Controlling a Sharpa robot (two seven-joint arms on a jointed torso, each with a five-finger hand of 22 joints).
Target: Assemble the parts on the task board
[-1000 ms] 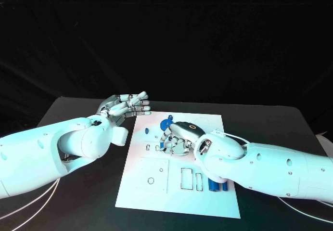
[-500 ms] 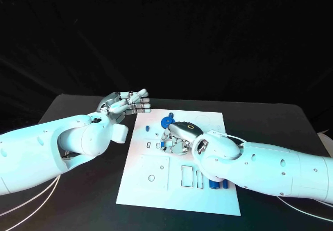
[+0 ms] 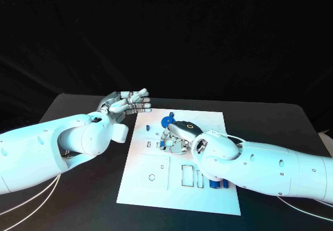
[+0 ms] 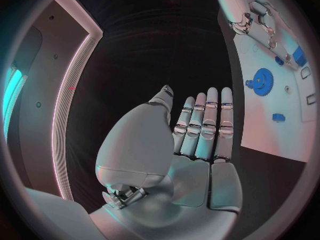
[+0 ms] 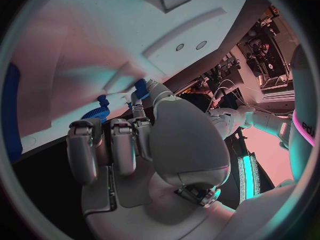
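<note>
The white task board [image 3: 156, 183] lies in the middle of the black table. A blue gear [image 3: 168, 121] stands near its far edge and also appears in the left wrist view [image 4: 264, 81] and the right wrist view [image 5: 98, 113]. My right hand [image 3: 177, 136] is bent down over the board just in front of the gear. Its thumb and a finger pinch a small blue part [image 5: 141, 87]; the other fingers are curled. My left hand [image 3: 129, 103] hovers open beside the board's far left corner, fingers straight and together [image 4: 203, 124], holding nothing.
Two long blue parts [image 3: 218, 184] lie at the board's near right, beside rectangular slots [image 3: 187, 176]. A small blue piece [image 4: 279, 117] sits on the board near the gear. My right forearm [image 3: 277, 168] covers the board's right edge. Bare table lies to the left of the board.
Almost nothing has moved. My right hand stays at the same spot on the board by the gear, and my left hand holds its raised, open pose.
</note>
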